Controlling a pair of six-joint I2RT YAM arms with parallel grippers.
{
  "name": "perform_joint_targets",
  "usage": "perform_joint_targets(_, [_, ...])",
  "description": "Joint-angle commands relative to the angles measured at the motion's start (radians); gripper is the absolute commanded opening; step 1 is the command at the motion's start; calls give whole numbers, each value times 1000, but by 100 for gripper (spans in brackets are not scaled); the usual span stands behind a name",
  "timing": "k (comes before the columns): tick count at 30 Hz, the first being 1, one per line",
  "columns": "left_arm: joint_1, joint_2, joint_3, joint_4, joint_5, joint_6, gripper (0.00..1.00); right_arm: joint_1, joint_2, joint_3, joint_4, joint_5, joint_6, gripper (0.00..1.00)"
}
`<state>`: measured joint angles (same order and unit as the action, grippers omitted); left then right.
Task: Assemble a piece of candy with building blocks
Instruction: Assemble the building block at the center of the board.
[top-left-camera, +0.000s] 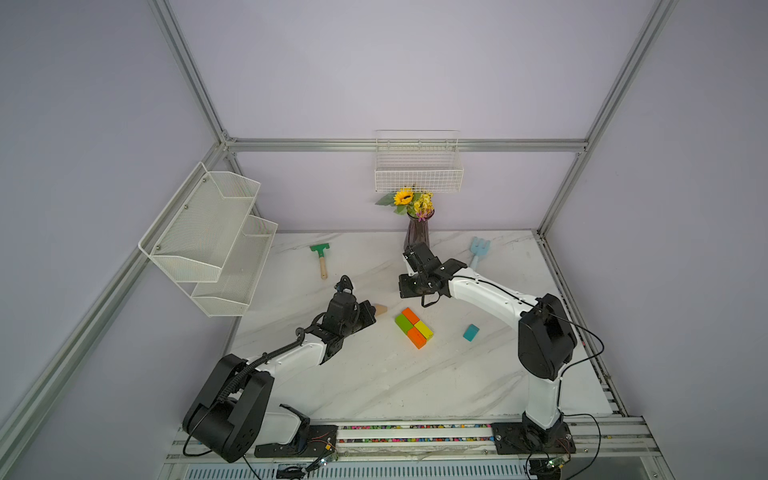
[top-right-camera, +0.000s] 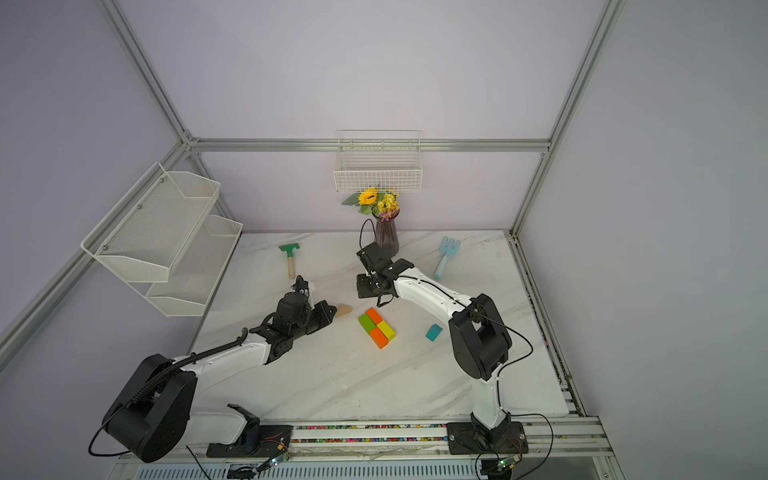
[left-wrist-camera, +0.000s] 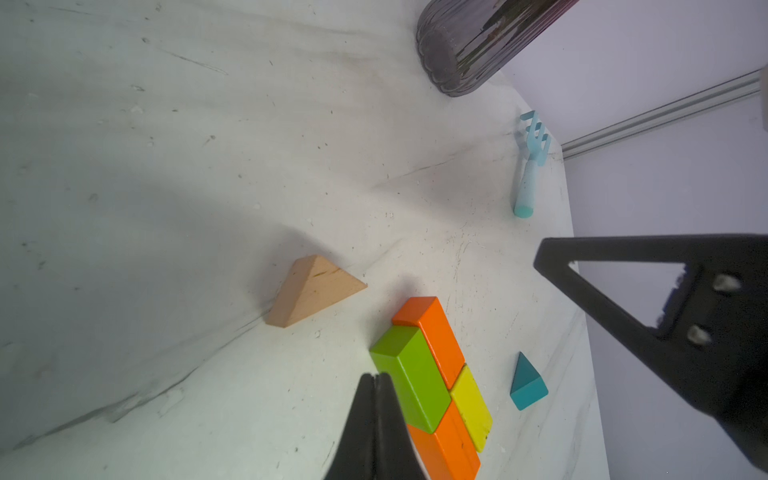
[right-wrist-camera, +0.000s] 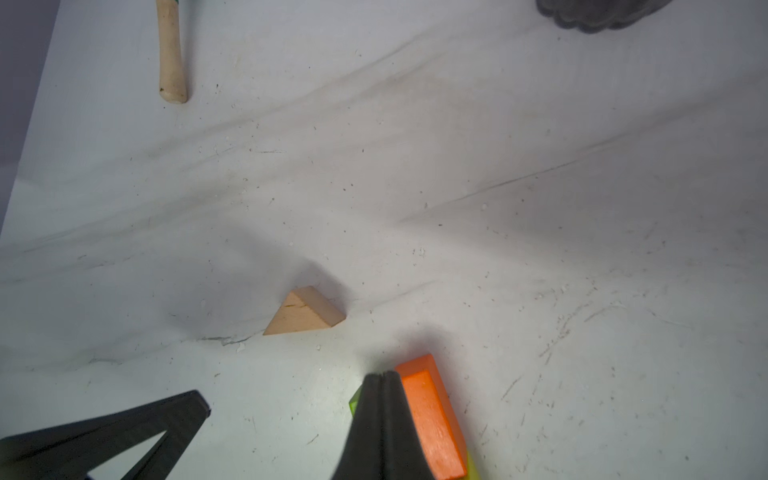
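Note:
Four building blocks lie joined in a rectangle in both top views: orange (top-left-camera: 411, 315), green (top-left-camera: 401, 323), yellow (top-left-camera: 424, 329) and orange (top-left-camera: 417, 337). A tan triangle (top-left-camera: 381, 309) lies apart to its left. A teal triangle (top-left-camera: 471, 332) lies apart to its right. My left gripper (left-wrist-camera: 377, 376) is shut and empty, with its tips beside the green block (left-wrist-camera: 411, 374) and near the tan triangle (left-wrist-camera: 311, 291). My right gripper (right-wrist-camera: 384, 374) is also shut and empty. It hovers over the far end of the rectangle, by the orange block (right-wrist-camera: 430, 415).
A dark vase with flowers (top-left-camera: 417, 235) stands at the back, just behind the right wrist. A green-headed toy rake (top-left-camera: 320, 257) lies at the back left and a light blue toy fork (top-left-camera: 478, 249) at the back right. A mesh shelf (top-left-camera: 208, 232) and a wire basket (top-left-camera: 417, 174) hang on the walls.

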<state>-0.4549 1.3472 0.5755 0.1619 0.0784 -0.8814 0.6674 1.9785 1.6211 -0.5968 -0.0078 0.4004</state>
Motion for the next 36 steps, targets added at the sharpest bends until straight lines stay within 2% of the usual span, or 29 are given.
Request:
perform_joint_targets(1, [-6,18,-26,-14,-21,-3,0,-5,82,54,-12,-19,-89,0])
perform_joint_targets(9, [-7,119,0,46,15,-29,0,-4,186,153,2,-133,-143,0])
perform_joint_targets(13, [-7,176,29,73,18,-26,0,12,210,137,25,-188,-140,0])
perform_joint_targets(25, [21,307,137,65,-2,32,0,63,248,154,-8,-177,-165,0])
perform_joint_targets(36, [55,310,99,66,-2,45,0,68,213,141,12,-112,-158,0])
